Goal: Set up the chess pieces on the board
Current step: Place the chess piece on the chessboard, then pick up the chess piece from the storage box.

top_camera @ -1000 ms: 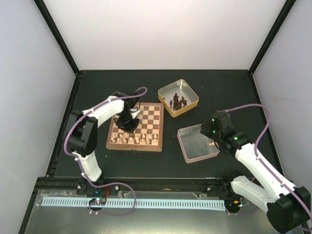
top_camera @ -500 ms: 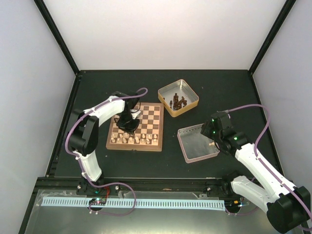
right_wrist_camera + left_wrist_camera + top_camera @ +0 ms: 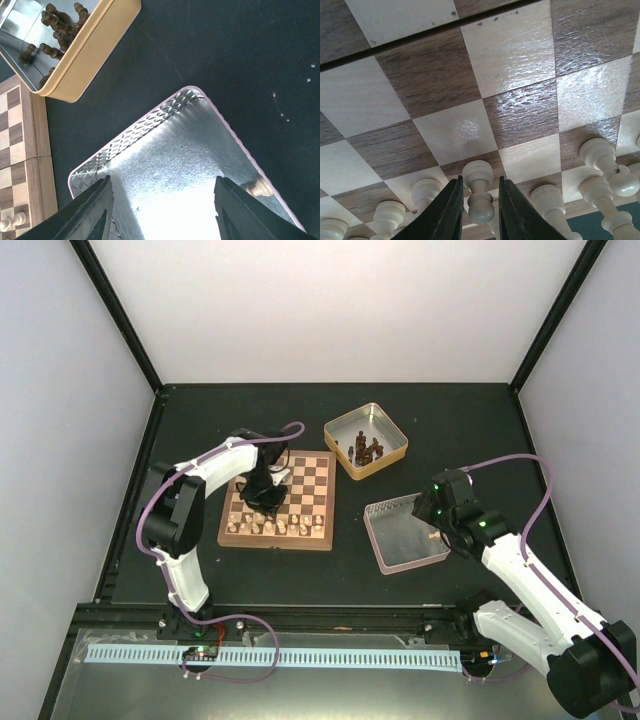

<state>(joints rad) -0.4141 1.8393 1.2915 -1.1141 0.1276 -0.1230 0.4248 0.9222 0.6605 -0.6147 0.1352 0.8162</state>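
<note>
Pawn (image 3: 479, 197), pale, on board (image 3: 445, 85), near rows, between narrow jaws of left gripper (image 3: 478, 184); grip or release not discernible. Right gripper (image 3: 162, 192), wide and empty, above silver tin (image 3: 150, 131) holding one pale piece (image 3: 257, 188). Risk: snagged pawn toppling neighbouring pawns (image 3: 543, 194) if fingers drag on withdrawal.

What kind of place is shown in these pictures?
Probably a robotics lab test cell: white panels in a black frame enclose a dark table, with a left arm and right arm bolted at its edge.

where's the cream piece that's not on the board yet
In the right wrist view, the cream piece lies in the silver tin, against its right-hand wall.
</note>
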